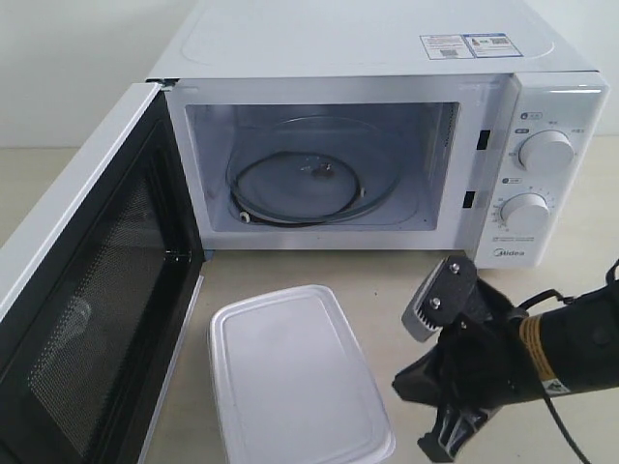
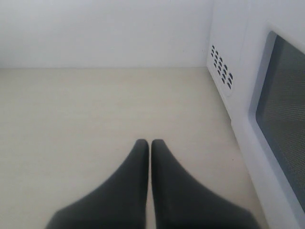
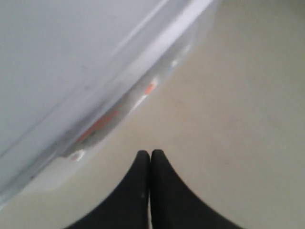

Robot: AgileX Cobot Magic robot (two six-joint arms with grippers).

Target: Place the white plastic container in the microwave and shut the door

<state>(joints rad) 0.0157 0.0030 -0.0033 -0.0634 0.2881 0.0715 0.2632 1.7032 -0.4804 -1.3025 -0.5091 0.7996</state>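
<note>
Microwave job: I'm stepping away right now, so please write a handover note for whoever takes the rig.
Left gripper: shut, empty, well above the table on the outer side of the open door.
Right gripper: shut, empty, close beside the white plastic container's labelled side.
White plastic container: lid on, on the table in front of the microwave, not gripped.
Door: swung wide open on the left. The turntable is bare.
Done: door open.
Left: open a gripper, grasp the container, set it on the turntable, close the door.
</note>
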